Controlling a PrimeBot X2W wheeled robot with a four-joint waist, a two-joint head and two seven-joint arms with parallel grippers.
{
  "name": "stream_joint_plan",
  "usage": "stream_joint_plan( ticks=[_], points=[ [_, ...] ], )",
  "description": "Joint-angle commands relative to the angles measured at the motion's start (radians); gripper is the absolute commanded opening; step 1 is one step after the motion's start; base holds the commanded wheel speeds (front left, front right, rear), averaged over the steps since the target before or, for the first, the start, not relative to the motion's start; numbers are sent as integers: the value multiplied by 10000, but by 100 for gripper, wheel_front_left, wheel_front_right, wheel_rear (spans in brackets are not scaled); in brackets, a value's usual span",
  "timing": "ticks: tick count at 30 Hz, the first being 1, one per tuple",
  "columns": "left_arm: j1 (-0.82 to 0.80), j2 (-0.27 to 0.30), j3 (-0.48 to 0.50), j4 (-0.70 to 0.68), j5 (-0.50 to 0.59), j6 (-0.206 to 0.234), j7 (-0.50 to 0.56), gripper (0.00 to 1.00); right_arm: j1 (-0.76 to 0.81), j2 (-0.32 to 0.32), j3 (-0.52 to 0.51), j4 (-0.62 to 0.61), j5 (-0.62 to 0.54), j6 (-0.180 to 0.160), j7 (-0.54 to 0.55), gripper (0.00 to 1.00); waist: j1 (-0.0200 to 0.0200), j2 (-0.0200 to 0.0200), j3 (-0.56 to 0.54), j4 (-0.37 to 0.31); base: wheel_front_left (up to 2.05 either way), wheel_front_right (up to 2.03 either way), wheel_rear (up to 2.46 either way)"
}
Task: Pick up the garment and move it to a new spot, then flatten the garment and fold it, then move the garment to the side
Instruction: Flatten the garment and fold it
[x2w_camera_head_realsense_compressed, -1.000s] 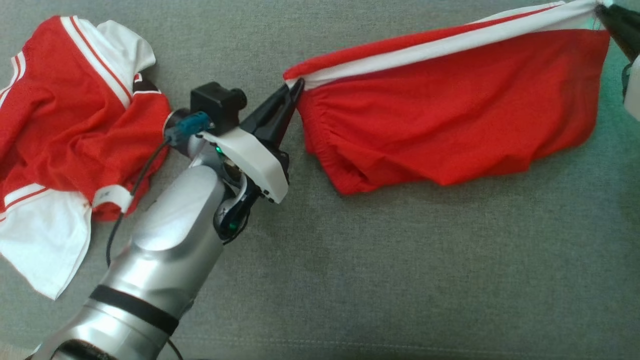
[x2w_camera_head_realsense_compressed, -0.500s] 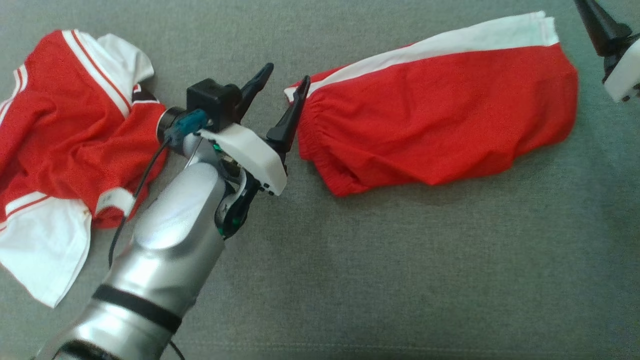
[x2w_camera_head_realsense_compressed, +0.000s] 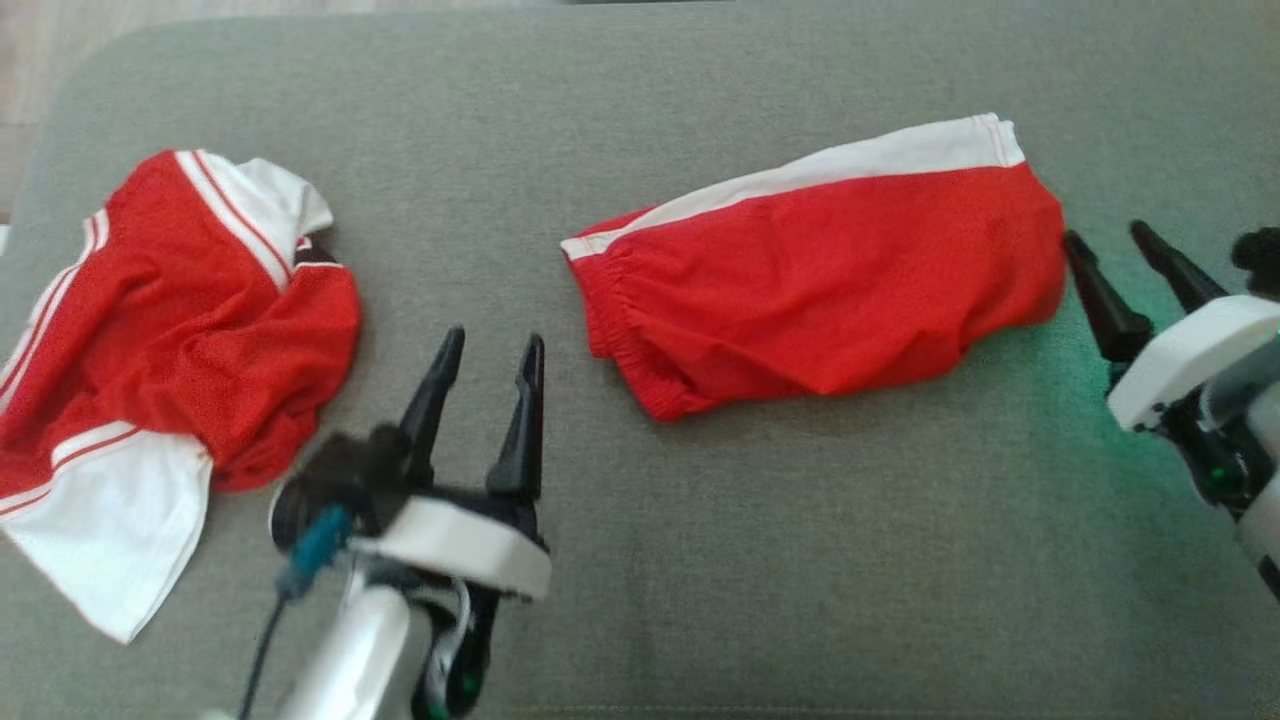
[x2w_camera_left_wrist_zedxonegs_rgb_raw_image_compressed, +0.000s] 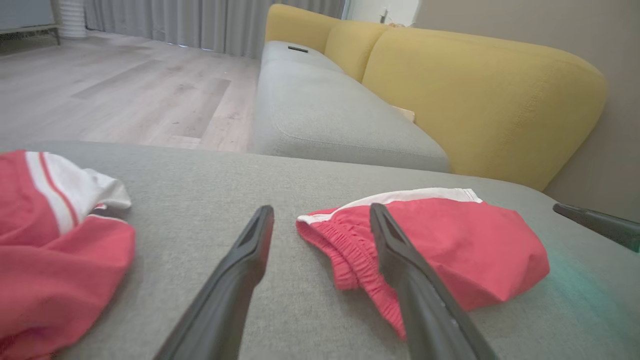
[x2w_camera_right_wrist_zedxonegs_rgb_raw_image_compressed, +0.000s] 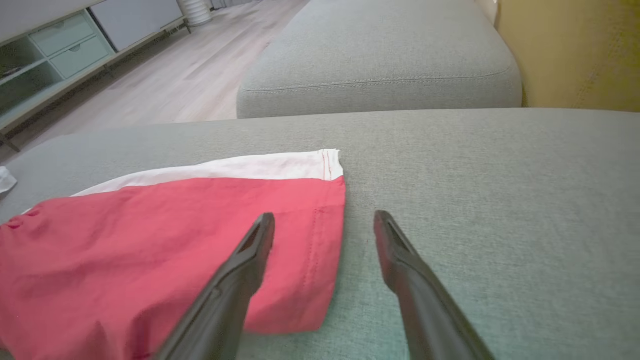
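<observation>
we judge the task to be about midway. the red shorts (x2w_camera_head_realsense_compressed: 820, 270) lie spread on the grey cushion (x2w_camera_head_realsense_compressed: 800, 560), right of its centre. their white side stripe is on the far edge, the gathered waistband points left and the leg hem points right. they look fairly flat with soft wrinkles, and seem doubled leg over leg, though we cannot be sure. so the move to a new spot looks done and the flattening nearly so. a tidier fold and the shift to the side are, we think, left to do. the left gripper (x2w_camera_head_realsense_compressed: 495, 340) stands wide and empty, near the waistband but apart from it. the right gripper (x2w_camera_head_realsense_compressed: 1105, 235) is wide and empty too, just beside the hem. a crumpled red and white jersey (x2w_camera_head_realsense_compressed: 170, 330) sits well apart on the left.

the cushion is a broad woven seat. beyond it we see a yellow sofa back (x2w_camera_left_wrist_zedxonegs_rgb_raw_image_compressed: 475, 90), pale wooden floor (x2w_camera_left_wrist_zedxonegs_rgb_raw_image_compressed: 125, 90), grey curtains (x2w_camera_left_wrist_zedxonegs_rgb_raw_image_compressed: 175, 20) and a low cabinet (x2w_camera_right_wrist_zedxonegs_rgb_raw_image_compressed: 60, 45) with drawers.
</observation>
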Motion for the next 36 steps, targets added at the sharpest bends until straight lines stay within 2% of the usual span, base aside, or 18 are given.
stream_joint_plan(
  ticks=[1,6,11,18,19,21,22,29,36],
  points=[
    [-123,-9,375,-453,191,62,-121,100,15,-67,-129,-48,-97,75,-78,100,0,0,-61,230,0,0,0],
    [828,-309,289,-985,648,84,-121,100,-189,237,-895,1555,-605,75,170,100,0,0,-4,1016,0,0,0],
    [866,-448,84,-1132,1017,6,-121,100,-734,497,-1145,3259,-1301,75,723,100,0,0,211,1787,0,0,0],
    [705,-509,68,-1120,1115,-63,-122,100,-1181,1069,-1114,4497,-1745,75,1193,100,0,0,361,2196,0,0,0],
    [703,-512,84,-1104,1118,-67,-122,100,-1176,1156,-1086,4547,-1721,75,1325,97,0,0,359,2195,0,0,0],
    [704,-516,122,-1071,1129,-62,-122,100,-1129,1291,-1027,4547,-1633,75,1567,40,0,0,334,2150,0,0,0],
    [706,-518,136,-1062,1131,-59,-122,100,-1092,1333,-991,4495,-1581,75,1660,0,0,0,313,2105,0,0,0],
    [726,-522,175,-1051,1157,-48,-122,100,-1052,1123,-993,4319,-1431,75,1452,0,0,0,166,1556,0,0,0],
    [727,-523,327,-986,1323,-150,-122,100,-1331,491,-1053,4610,-1671,75,1034,0,0,0,32,513,0,0,0]
  ],
)
